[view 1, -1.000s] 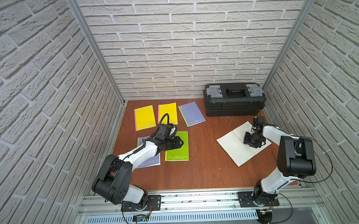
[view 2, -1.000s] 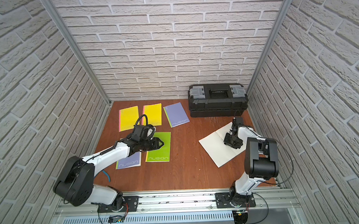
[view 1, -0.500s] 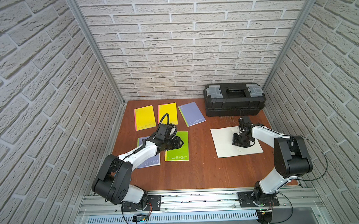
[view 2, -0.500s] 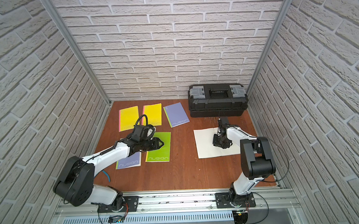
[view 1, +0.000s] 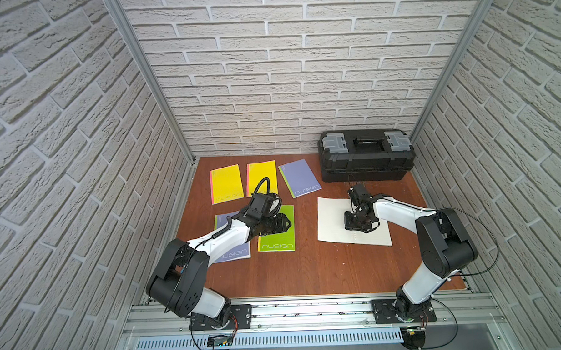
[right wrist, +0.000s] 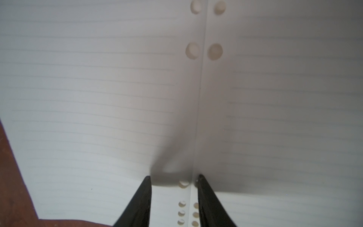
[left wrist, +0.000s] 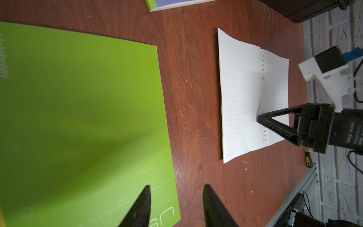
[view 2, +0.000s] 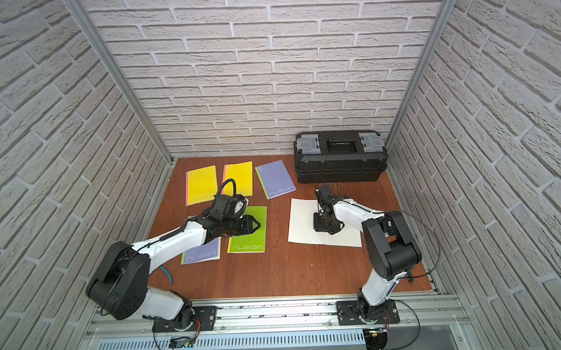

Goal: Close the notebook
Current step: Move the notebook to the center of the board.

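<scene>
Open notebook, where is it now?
The open notebook lies on the right side of the table in both top views, in front of the black toolbox, under the right gripper.

The left arm [view 1: 223, 238] is seen stretched low and forward, with the left gripper [left wrist: 176, 186] tilted downward, its jaws parted and nothing gripped between them. The right arm [view 1: 401, 211] is folded inward at the elbow, and the right gripper [right wrist: 173, 176] is pointed steeply downward, jaws set slightly apart.
</scene>
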`<action>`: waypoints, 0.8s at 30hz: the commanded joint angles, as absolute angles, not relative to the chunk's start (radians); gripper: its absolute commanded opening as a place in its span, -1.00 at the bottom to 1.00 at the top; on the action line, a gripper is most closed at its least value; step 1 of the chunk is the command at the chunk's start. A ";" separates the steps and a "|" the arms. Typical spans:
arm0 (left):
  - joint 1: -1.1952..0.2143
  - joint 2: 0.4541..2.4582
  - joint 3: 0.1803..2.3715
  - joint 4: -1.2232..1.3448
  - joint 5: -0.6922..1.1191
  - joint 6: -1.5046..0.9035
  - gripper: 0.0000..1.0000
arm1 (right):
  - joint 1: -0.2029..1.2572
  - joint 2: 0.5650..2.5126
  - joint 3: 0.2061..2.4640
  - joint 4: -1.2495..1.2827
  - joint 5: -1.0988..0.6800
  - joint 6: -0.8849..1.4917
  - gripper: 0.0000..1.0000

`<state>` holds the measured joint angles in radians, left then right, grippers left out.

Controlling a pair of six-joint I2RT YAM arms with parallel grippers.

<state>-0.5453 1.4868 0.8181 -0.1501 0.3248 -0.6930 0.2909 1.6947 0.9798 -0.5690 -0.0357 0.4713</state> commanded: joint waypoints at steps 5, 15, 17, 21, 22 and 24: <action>-0.579 1.587 0.888 -0.089 0.367 -0.709 -0.11 | 0.382 1.770 0.925 -0.546 -0.093 0.521 -0.23; -0.599 1.712 0.978 -0.066 0.399 -0.708 -0.11 | 0.439 1.695 0.871 -0.531 -0.101 0.513 -0.21; -0.604 1.735 0.998 -0.074 0.403 -0.706 -0.11 | 0.440 1.681 0.863 -0.534 -0.103 0.513 -0.21; -0.614 1.773 1.026 -0.080 0.404 -0.704 -0.11 | 0.445 1.652 0.850 -0.531 -0.115 0.509 -0.21; -0.616 1.780 1.030 -0.081 0.402 -0.704 -0.11 | 0.446 1.646 0.847 -0.528 -0.119 0.508 -0.21; -0.619 1.796 1.040 -0.081 0.402 -0.704 -0.11 | 0.446 1.636 0.848 -0.529 -0.118 0.507 -0.21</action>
<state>-0.6090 1.7733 1.0157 -0.0963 0.3912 -0.7097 0.4305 1.6337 0.8894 -0.4423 -0.0711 0.5014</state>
